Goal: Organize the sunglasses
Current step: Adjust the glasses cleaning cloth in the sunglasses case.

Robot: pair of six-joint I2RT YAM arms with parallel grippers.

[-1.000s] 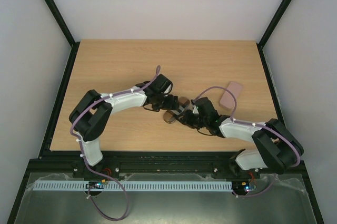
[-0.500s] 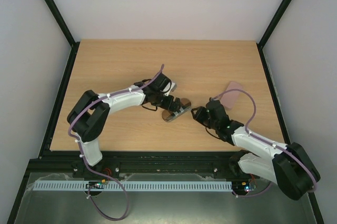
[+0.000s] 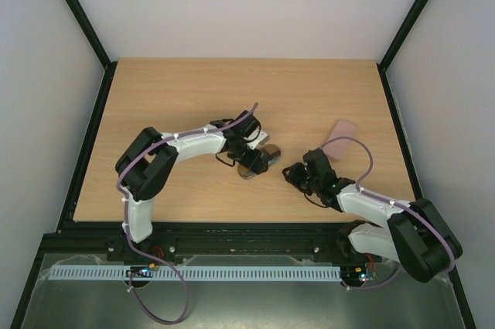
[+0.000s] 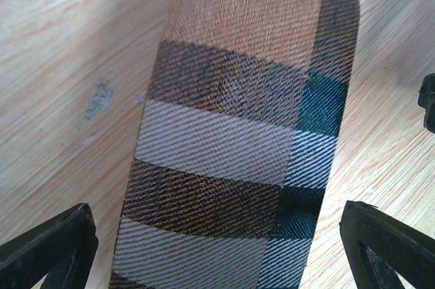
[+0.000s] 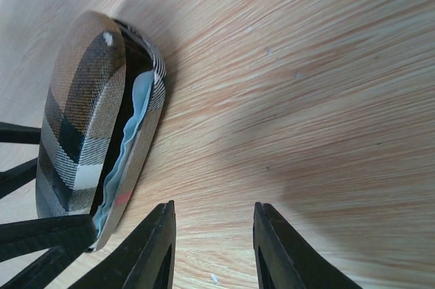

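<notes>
Top external: two cases on the bench (image 3: 178, 97), one plaid case (image 3: 261, 161) at centre and one pink case (image 3: 340, 137) to the right. Sunglasses unseen; location cannot be told. Left fingers (image 3: 254, 155) spread wide, straddling the plaid case, gripping nothing. Right fingers (image 3: 291, 173) partly apart, empty; a second ago they touched the plaid case, now they sit clear to its right.

You see a plaid glasses case (image 4: 238, 132) in tan, dark brown, grey and teal; pale blue cloth (image 5: 129, 132) at its mouth; right of it, a pink case (image 3: 340, 138).
</notes>
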